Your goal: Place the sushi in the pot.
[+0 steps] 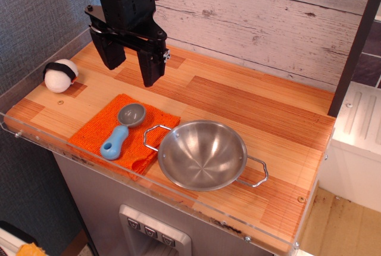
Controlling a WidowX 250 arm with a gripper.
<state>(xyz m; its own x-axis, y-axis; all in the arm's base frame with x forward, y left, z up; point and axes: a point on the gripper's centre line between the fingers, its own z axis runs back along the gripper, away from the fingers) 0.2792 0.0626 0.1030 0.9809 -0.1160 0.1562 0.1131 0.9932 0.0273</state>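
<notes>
The sushi [60, 75], a small white rice ball with a black band, lies at the far left of the wooden counter near the wall. The pot [202, 154], a shiny steel bowl with two wire loop handles, stands near the front edge, right of centre, and holds nothing. My gripper [131, 74] hangs above the back left part of the counter, between the sushi and the pot, its two black fingers spread apart and open with nothing between them. It sits to the right of the sushi, not touching it.
An orange cloth [122, 134] lies left of the pot, with a grey scoop on a blue handle [122, 130] on top. A clear plastic lip [89, 164] edges the counter's front. A dark post [357, 41] rises at the right, beside a white appliance [360, 143].
</notes>
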